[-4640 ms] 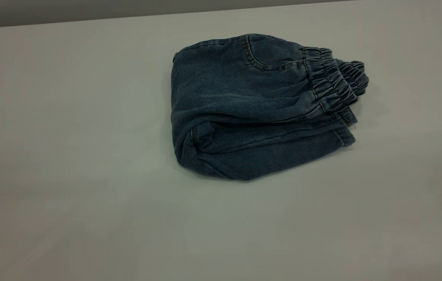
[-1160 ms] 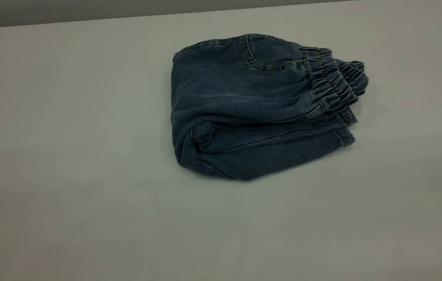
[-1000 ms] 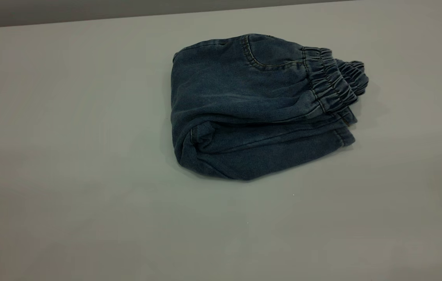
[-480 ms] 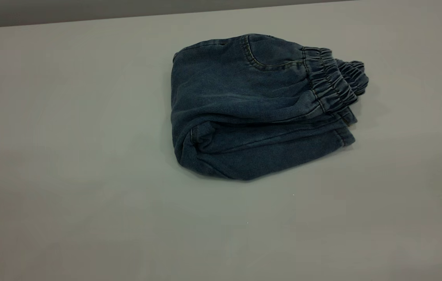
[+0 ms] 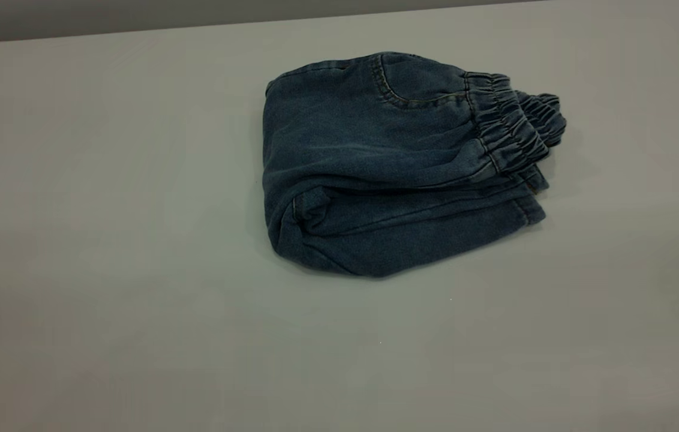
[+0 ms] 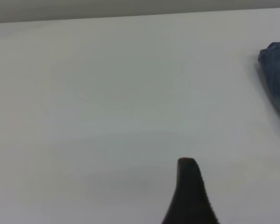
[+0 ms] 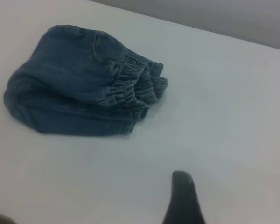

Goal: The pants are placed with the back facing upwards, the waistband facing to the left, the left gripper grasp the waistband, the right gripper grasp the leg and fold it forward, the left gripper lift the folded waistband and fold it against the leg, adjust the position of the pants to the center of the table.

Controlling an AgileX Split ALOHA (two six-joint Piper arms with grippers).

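The pants [image 5: 375, 162] lie folded into a compact blue denim bundle on the white table [image 5: 105, 252], right of the middle and toward the far edge. The gathered waistband [image 5: 510, 123] rests on top at the bundle's right end, above a stitched leg hem [image 5: 525, 210]. Neither gripper appears in the exterior view. In the left wrist view, only a black tip of my left gripper [image 6: 189, 186] shows over bare table, far from a corner of the pants [image 6: 276, 74]. My right gripper [image 7: 183, 196] hangs over bare table, well short of the pants [image 7: 70, 88] and the waistband [image 7: 135, 86].
The table's far edge [image 5: 195, 27] runs behind the pants, with a grey wall beyond it. Bare tabletop stretches left of and in front of the bundle.
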